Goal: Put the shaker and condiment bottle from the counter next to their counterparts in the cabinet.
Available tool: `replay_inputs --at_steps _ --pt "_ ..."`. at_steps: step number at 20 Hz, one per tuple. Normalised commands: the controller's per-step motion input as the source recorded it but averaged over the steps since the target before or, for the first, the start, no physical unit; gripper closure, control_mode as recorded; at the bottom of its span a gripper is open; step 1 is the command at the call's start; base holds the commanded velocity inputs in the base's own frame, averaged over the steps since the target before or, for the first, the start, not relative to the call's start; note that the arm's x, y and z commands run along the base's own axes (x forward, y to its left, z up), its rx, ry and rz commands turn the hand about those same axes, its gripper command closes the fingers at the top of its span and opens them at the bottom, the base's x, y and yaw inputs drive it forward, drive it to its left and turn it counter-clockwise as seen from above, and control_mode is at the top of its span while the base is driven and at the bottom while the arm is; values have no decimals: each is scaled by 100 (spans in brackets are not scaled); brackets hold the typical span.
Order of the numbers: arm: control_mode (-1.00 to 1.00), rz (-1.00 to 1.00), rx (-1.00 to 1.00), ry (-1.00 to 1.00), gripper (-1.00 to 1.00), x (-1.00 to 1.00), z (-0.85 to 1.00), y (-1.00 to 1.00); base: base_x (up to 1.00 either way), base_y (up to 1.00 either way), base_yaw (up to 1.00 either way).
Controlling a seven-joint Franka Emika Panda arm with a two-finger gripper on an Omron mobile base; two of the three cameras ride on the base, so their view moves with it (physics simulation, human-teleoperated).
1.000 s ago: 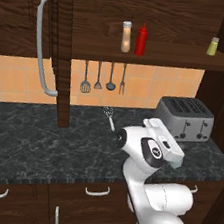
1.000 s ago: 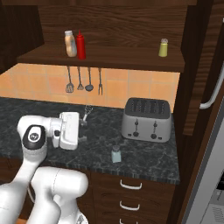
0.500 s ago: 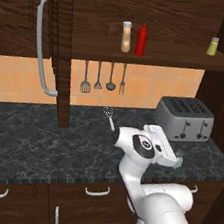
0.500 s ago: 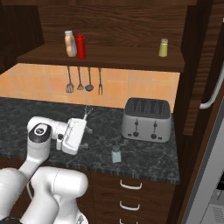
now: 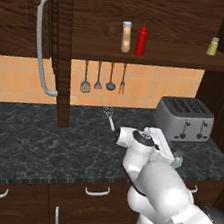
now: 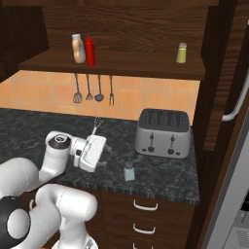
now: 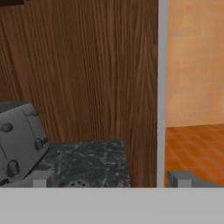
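The pale blue-grey shaker (image 6: 129, 171) stands on the black counter (image 6: 29, 129) near its front edge, in front of the toaster; in the left base view the shaker (image 5: 178, 160) peeks out from behind my hand. My gripper (image 6: 104, 155) hovers low over the counter (image 5: 34, 138) just left of it, open, with nothing between its fingertips (image 7: 40, 179). The peach-orange condiment bottle (image 5: 126, 37) stands on the cabinet shelf (image 5: 167, 55) beside the red squeeze bottle (image 5: 141, 39). At the shelf's right end sits the yellow-green shaker (image 5: 212, 46).
A silver toaster (image 6: 162, 132) stands at the back right of the counter, and a whisk (image 6: 97, 124) lies behind my hand. Utensils (image 5: 103, 77) hang on the tiled wall. The open cabinet door with its grey handle (image 5: 42, 48) juts out at left.
My hand has moved a little to the right and lower, closer to the shaker on the counter. Everything else has stayed in place.
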Motion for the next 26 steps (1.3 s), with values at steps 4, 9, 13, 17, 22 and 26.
replay_inputs --at_steps 4,9,13,17,22,26 --pt "-100 -16 0 0 -100 0 -41 0 0 0 0" --pt "-100 -8 0 7 -100 1 -31 0 0 0 0" --pt "-100 -5 0 1 -100 16 -11 -2 0 0 0" --pt "-100 0 0 0 -100 4 -16 -22 0 0 0" --pt "-100 0 0 0 -100 6 -34 -14 0 0 0" --pt "-100 0 0 0 -100 6 -24 0 0 0 0"
